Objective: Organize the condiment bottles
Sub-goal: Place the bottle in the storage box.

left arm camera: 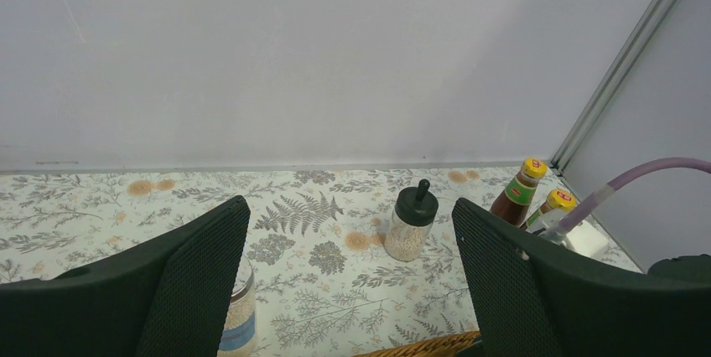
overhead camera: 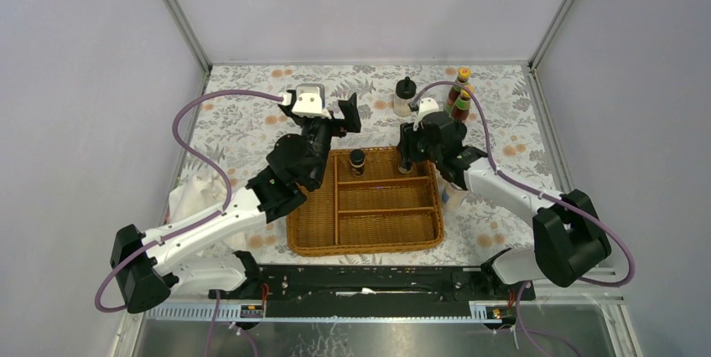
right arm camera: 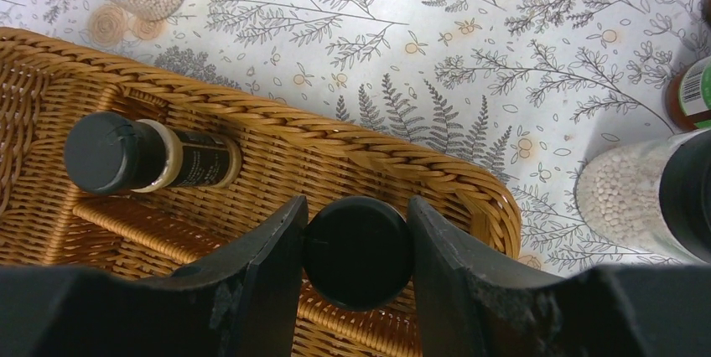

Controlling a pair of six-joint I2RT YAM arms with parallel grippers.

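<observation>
Right gripper (right arm camera: 356, 214) clamps a black-capped jar (right arm camera: 356, 256) over the wicker basket (right arm camera: 377, 156) on fern-print tablecloth (right arm camera: 469, 55); left gripper (left arm camera: 350, 206) gapes empty.

The floral-print table (overhead camera: 251, 122) carries a wicker basket (overhead camera: 369, 248) from its centre toward 6 o'clock. A knobbed jar (overhead camera: 404, 95) stands at 12 o'clock, with two yellow-capped bottles (overhead camera: 459, 93) close together at 1 o'clock. A shaker (left arm camera: 237, 323) with a blue label stands just beyond the basket's far rim. A second jar (right arm camera: 620, 198) of white beads sits just beside the basket at 3 o'clock. A crumpled white cloth (overhead camera: 191, 198) lies at 8 o'clock.
</observation>
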